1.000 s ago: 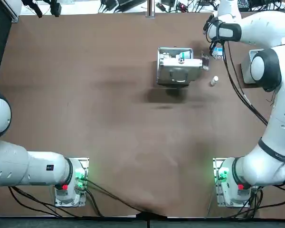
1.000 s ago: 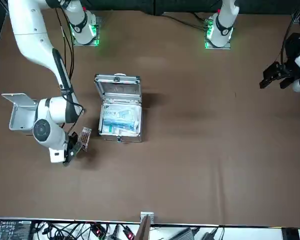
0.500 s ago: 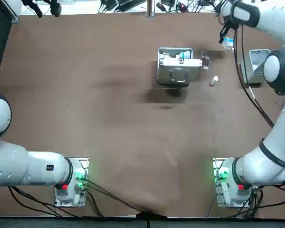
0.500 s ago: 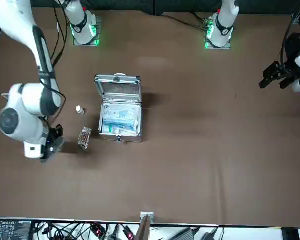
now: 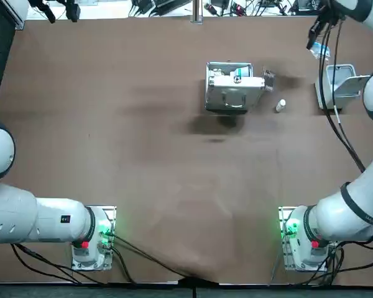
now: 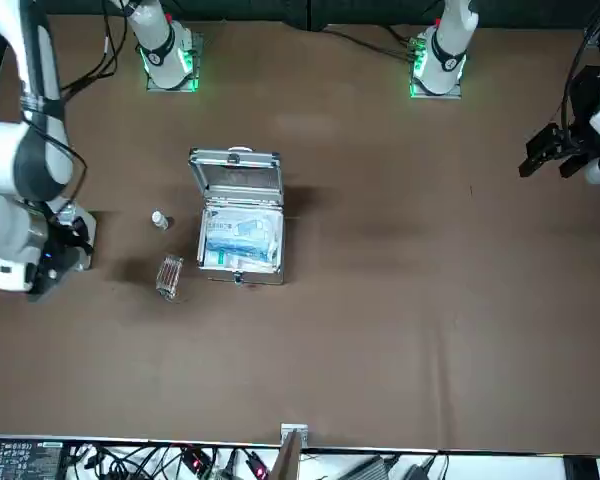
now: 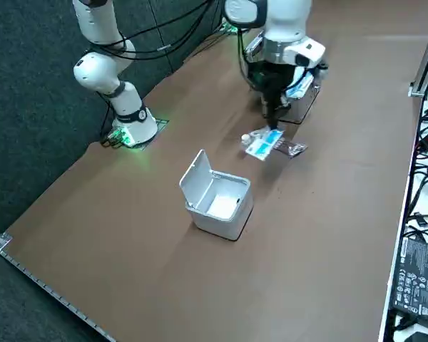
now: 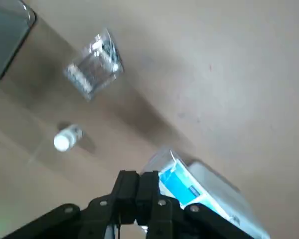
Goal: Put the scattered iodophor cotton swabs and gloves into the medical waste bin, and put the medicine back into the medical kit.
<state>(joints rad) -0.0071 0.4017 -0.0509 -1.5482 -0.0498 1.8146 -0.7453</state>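
Tool (image 7: 270, 128) holding packet (image 7: 264, 147) aloft near bin (image 7: 225, 223); lid (image 7: 197, 175) upright, mouth clear.

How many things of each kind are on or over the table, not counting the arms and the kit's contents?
Lidded boxes: 2, kit and bin.
Packets: 2, clear packet on the table, blue-white packet held by the right gripper, in the air by the bin.
Bottles: 1, bottle on the table.
Total: 5.

- Brown desk (image 5: 143, 155) lies under the end effector (image 5: 317, 37).
- Open-lidded bin (image 5: 336, 88) is nearest it.
- White bottle (image 5: 281, 106) and clear packet (image 5: 268, 79) are farther off.
- Open medical kit (image 5: 233, 87) is farthest.
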